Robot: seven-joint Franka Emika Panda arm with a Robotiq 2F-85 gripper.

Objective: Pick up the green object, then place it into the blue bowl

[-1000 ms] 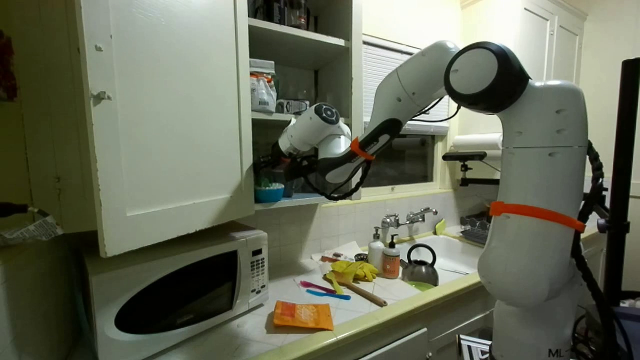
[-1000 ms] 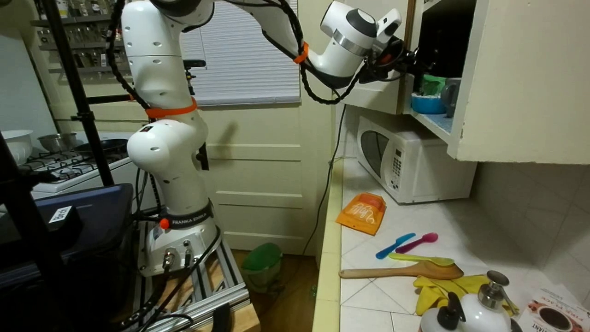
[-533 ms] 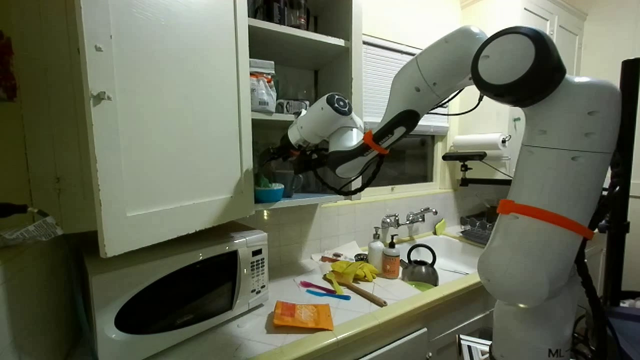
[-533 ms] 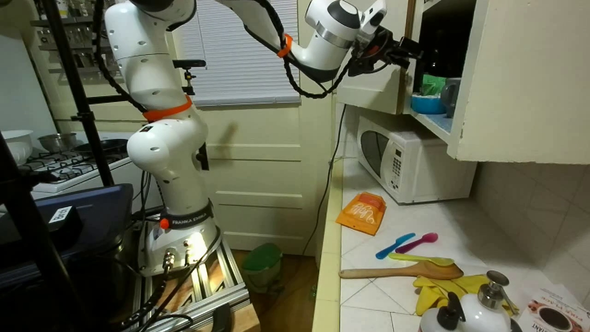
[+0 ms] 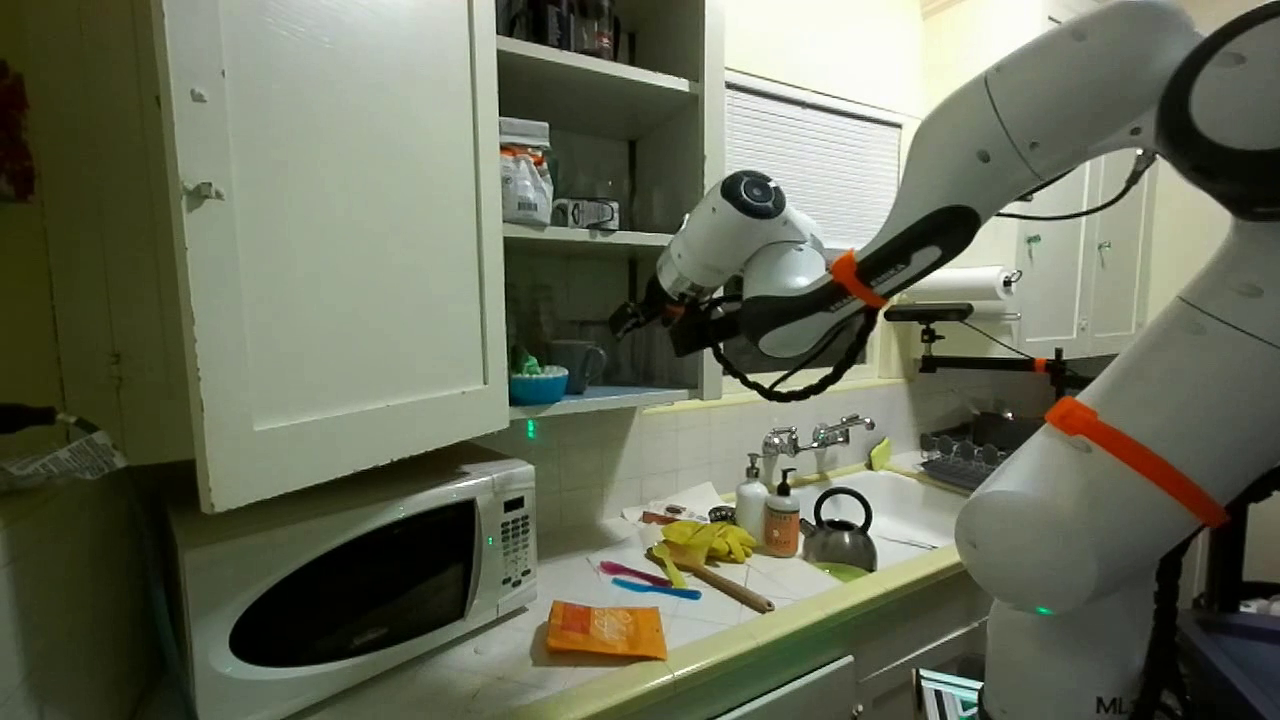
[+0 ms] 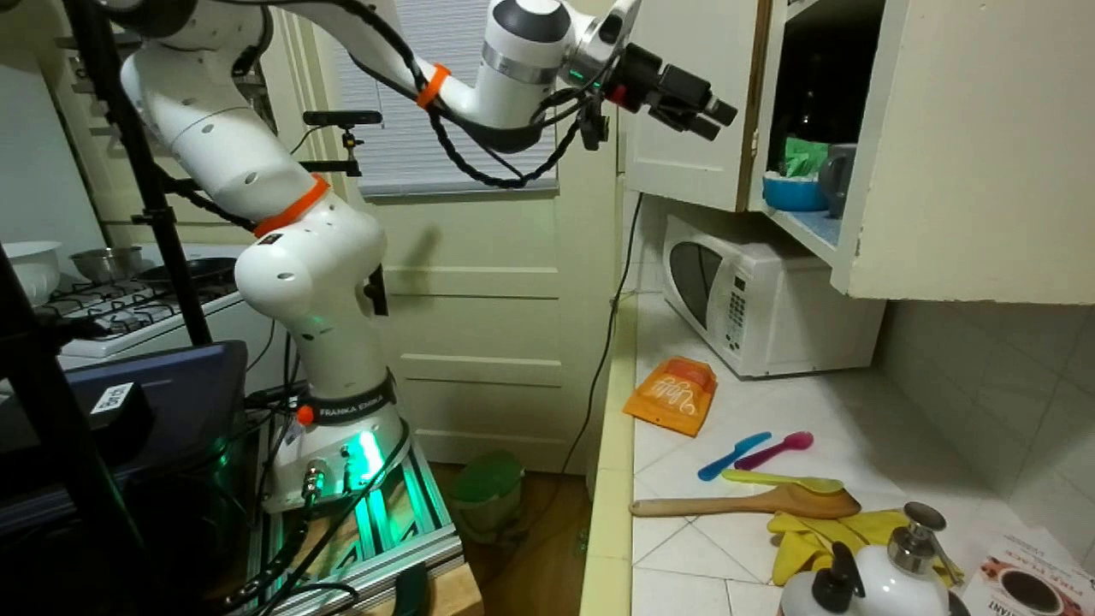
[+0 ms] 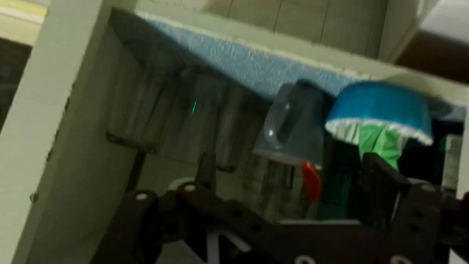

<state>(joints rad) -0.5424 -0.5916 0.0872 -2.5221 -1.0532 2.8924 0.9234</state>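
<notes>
Kitchen: cream-painted joinery; panelled door (image 6: 479,329), with stove (image 6: 214,318) and floor-standing bin (image 6: 488,483) in an exterior view; window blind (image 5: 815,170) beside the cupboard (image 5: 713,140).
Counter (image 6: 680,590): white tile, yellow edging; sink (image 5: 925,505) toward one end, microwave (image 6: 817,316) toward the other.
Counter stock: orange packet (image 6: 673,396); blue utensil (image 6: 733,456) and pink spoon (image 6: 774,451), side by side; yellow-green utensil (image 6: 783,481) alongside wooden spoon (image 6: 744,503); yellow gloves (image 6: 808,541) by the wooden spoon's head; pump bottles (image 5: 783,520), two; kettle (image 5: 840,545) by the sink, inside or on the edge unclear.
Middle shelf (image 5: 590,236): white package (image 5: 526,185); patterned item (image 5: 586,213), just beside.
Lower shelf (image 7: 253,75): blue-surfaced; blue bowl (image 7: 381,104), upright in both exterior views; tall vessels (image 7: 194,102), dim; red piece (image 7: 311,181) near the mug, kind unclear.
Green object (image 7: 379,139): inside the blue bowl, showing above the rim; exact form unclear.
In the way: gray mug (image 7: 296,123) just beside the blue bowl, handle on the far side from it; cupboard door (image 5: 340,220) swung out above the microwave, edge close by the blue bowl.
Gripper (image 7: 289,156): outside the cupboard, well apart from the blue bowl; fingers (image 7: 207,170) spread wide, one overlapping the green object in the wrist view by line of sight only.
</notes>
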